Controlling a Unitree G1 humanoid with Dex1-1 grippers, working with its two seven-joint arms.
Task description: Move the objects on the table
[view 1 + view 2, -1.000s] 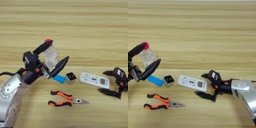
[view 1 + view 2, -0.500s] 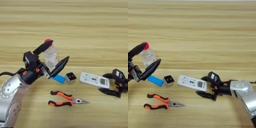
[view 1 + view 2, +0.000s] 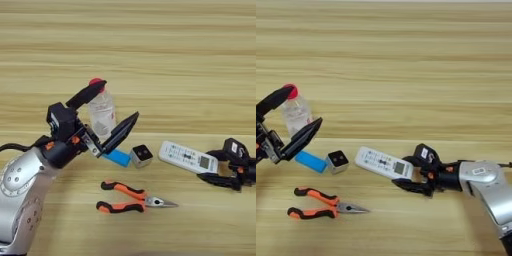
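On the table (image 3: pixel 150 45), a wide wooden top with plank lines, five small things are found clustered toward the near side. At the left, a clear plastic bottle (image 3: pixel 102 114) with a red cap is seen standing upright between the two black fingers of the left gripper (image 3: pixel 112 112), which are spread wide around it, one finger up by the cap and the other down by the base; whether either finger is actually touching the plastic can't be made out. Just below the lower finger, a flat blue block (image 3: pixel 118 158) is laid on the wood, and a small silver cube with a black top (image 3: pixel 142 154) is parked right beside it on the right. Nearer the front edge, orange-and-black-handled pliers (image 3: pixel 131 197) are laid flat, nose pointed right.

Over to the right, a white remote control (image 3: pixel 382 163) is laid at a slant. The right gripper (image 3: pixel 410 172) is placed at its right end, fingers parted around that end, one over the top edge and one low on the table.
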